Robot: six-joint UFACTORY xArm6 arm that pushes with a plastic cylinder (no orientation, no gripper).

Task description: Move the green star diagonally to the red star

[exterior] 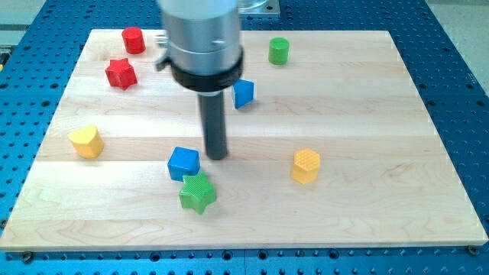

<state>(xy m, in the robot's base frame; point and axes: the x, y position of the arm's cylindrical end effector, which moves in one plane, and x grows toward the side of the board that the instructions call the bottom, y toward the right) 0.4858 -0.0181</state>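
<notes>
The green star (198, 192) lies near the view's bottom, left of centre, on the wooden board (367, 198). The red star (121, 73) lies at the view's upper left. My tip (217, 156) rests on the board just above and to the right of the green star, apart from it. A blue cube (183, 163) sits right next to the green star's upper left corner and just left of my tip.
A red cylinder (134, 40) stands above the red star. A yellow heart-shaped block (85, 141) is at the left. A second blue block (243, 93) sits beside the rod, a green cylinder (278, 50) at the top, a yellow hexagonal block (305, 166) at the right.
</notes>
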